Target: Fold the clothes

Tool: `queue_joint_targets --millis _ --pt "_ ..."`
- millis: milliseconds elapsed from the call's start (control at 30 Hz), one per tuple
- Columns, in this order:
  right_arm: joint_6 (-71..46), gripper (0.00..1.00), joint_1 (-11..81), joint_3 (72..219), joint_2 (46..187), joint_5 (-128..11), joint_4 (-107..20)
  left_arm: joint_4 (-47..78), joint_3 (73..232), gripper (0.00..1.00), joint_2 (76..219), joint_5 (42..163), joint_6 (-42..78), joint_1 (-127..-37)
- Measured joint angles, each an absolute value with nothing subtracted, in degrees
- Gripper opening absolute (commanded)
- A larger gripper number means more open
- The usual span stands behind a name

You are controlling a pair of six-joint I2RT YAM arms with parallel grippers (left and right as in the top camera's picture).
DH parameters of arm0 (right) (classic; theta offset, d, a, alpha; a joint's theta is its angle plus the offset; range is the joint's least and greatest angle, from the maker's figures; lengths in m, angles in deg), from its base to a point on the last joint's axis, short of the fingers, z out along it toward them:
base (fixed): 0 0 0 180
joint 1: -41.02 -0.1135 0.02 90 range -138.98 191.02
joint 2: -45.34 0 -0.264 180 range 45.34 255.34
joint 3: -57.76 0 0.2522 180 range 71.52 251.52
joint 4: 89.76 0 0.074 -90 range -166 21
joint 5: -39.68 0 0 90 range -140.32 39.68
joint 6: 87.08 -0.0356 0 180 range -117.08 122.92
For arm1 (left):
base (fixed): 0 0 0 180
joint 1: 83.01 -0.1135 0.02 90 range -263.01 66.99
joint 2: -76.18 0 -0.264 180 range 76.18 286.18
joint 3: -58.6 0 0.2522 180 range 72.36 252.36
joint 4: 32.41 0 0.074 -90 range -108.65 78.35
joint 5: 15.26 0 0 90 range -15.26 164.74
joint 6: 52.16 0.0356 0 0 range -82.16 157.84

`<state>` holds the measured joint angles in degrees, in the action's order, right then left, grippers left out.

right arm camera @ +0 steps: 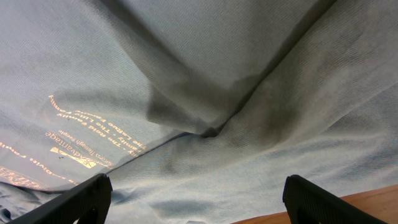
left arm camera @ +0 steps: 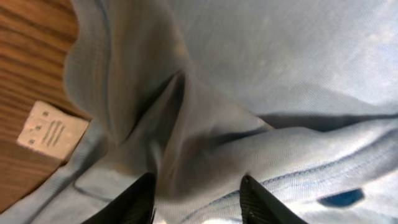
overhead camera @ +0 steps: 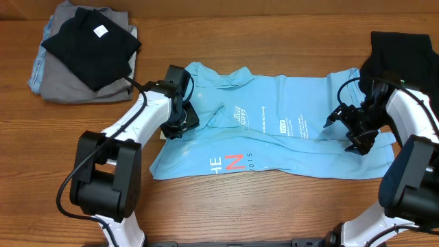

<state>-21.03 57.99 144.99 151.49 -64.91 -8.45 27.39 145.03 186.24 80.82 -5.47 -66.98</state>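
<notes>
The light blue T-shirt (overhead camera: 288, 137) lies spread across the middle of the table, with small white print (overhead camera: 240, 116) on top and large white and coral-red letters (overhead camera: 230, 163) near its front edge. My left gripper (overhead camera: 180, 125) is down on the shirt's left part. In the left wrist view its fingers (left arm camera: 198, 202) are partly open, with a raised fold of the fabric (left arm camera: 280, 74) between them. My right gripper (overhead camera: 351, 130) is on the shirt's right part. Its fingers (right arm camera: 196, 199) are wide open over creased fabric (right arm camera: 217, 62).
A stack of folded clothes, black on grey (overhead camera: 86, 48), sits at the back left. A black garment (overhead camera: 405, 51) lies at the back right. A white care label (left arm camera: 51, 129) lies at the shirt's edge on the wooden table (overhead camera: 226, 213).
</notes>
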Motion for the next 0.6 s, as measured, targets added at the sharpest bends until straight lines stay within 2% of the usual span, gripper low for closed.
queue_joint_targets --millis 67,133,267,433,600 --pt "-21.03 0.92 57.99 144.99 151.49 -64.89 -8.43 26.67 145.0 0.27 186.59 81.0 -5.45 -66.98" --pt "-21.03 0.92 57.99 144.99 151.49 -64.89 -8.45 26.13 144.98 0.2 186.72 81.17 -5.19 -66.98" --pt "-21.03 0.93 58.01 144.99 151.49 -64.89 -8.43 25.38 144.98 0.19 186.72 81.41 -5.27 -66.98" --pt "-21.03 0.92 57.99 144.99 151.49 -64.89 -8.47 23.98 144.98 0.04 186.72 81.41 -5.14 -66.98" --pt "-21.0 0.92 58.01 144.99 151.49 -64.89 -8.41 20.14 144.98 0.04 186.72 81.41 -5.14 -66.98"
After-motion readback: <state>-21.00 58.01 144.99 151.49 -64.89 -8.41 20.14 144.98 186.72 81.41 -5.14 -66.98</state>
